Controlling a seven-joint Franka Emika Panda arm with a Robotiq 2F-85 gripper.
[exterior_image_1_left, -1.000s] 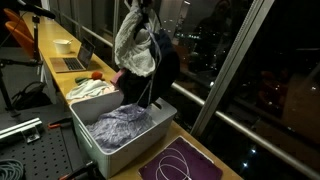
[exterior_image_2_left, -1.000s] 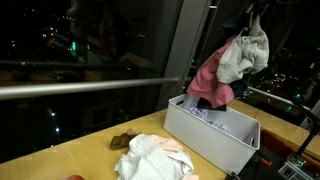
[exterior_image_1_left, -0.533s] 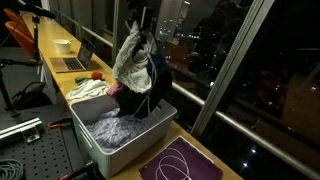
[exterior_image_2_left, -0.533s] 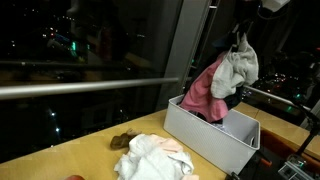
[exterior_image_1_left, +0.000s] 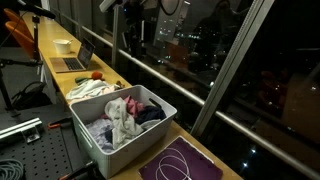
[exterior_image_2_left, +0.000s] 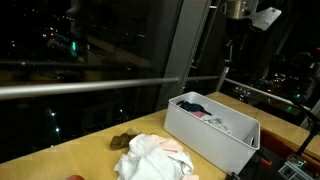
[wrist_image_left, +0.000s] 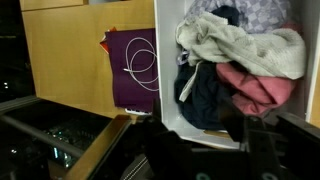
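The fingers of the black gripper (exterior_image_2_left: 233, 48) are dark and blurred in the wrist view, so I cannot tell if they are apart or together; nothing hangs from them. The gripper hangs high above the white rectangular plastic bin (exterior_image_2_left: 205, 135). Inside the bin lie 4 clothes in 1 heap: a cream crumpled cloth (wrist_image_left: 245, 45) on top, touching a pink cloth (wrist_image_left: 255, 90) and a dark navy cloth (wrist_image_left: 205, 95), with a lilac patterned cloth (exterior_image_1_left: 100, 131) beside them. Just beside the bin, a purple flat mat (wrist_image_left: 120, 60) with a white looped cable (wrist_image_left: 146, 66) lies on the wooden table (wrist_image_left: 60, 60).
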